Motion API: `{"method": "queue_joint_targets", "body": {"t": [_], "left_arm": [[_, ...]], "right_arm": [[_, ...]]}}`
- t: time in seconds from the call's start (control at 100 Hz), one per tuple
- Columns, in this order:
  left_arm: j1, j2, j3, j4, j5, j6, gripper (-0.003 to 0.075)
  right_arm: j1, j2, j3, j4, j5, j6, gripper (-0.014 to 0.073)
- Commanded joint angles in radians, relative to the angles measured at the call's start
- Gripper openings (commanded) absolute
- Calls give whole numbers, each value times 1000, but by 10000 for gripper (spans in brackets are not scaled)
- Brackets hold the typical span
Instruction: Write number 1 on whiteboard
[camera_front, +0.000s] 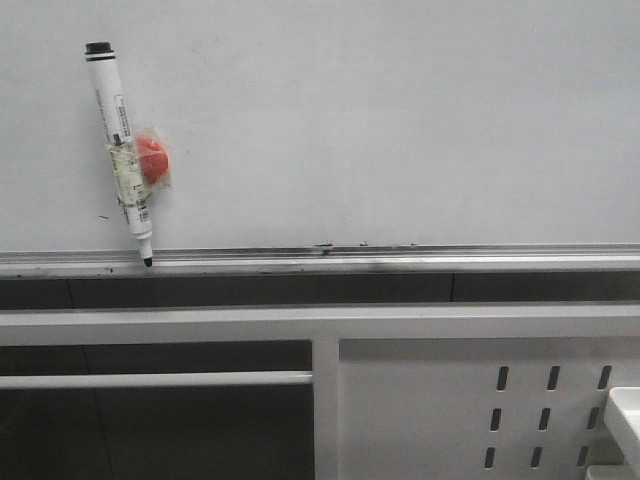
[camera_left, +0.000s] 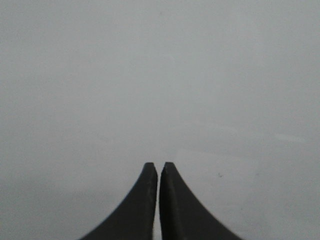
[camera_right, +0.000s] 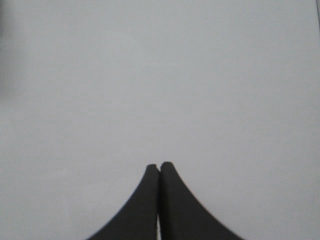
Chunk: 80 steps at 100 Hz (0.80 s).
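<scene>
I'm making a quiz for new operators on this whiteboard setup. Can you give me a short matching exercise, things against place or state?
Things:
1. marker
2. red-orange piece
3. left end effector
4. perforated panel

Place or state:
A. below the ledge rail, lower right in the front view
B. taped to the marker's barrel
C. shut, holding nothing
D. leaning on the whiteboard, tip down on the rail

Pairs: 1-D, 2-B, 3-C, 4-A
</scene>
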Motion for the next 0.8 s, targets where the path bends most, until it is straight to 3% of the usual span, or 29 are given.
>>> {"method": "queue_joint_targets", "body": {"t": [0.0, 0.07, 0.13, 0.2, 0.25, 0.43, 0.52, 0.62, 0.69, 0.79], "left_arm": [[-8, 28, -35, 20, -38, -12, 3], [-26, 35, -35, 81, -33, -12, 85], [-53, 35, -35, 130, -33, -12, 208], [-93, 35, -35, 122, -24, -12, 340], [-121, 37, -35, 108, -12, -12, 389], [-246, 39, -31, 91, 35, -15, 390], [-322, 39, -17, 106, -4, -15, 390], [-412, 52, 25, 94, -7, -15, 390], [-469, 88, 70, 38, -52, -16, 390], [-548, 173, 139, 33, -172, -16, 389]], "right_arm": [[1, 19, -33, 5, -81, 2, -69], [1, 17, -33, 5, 4, 2, -69], [1, 17, -33, 5, 75, 2, -69], [1, 17, -33, 5, 131, 2, -69], [1, 17, -32, 3, 128, 2, -69], [5, 19, -32, 90, 221, 0, -69], [24, 23, -32, 90, 340, -64, -69], [60, 26, -32, 90, 374, -178, -69], [102, 26, -33, 93, 362, -257, -69], [163, 26, -33, 96, 335, -269, -69]]}}
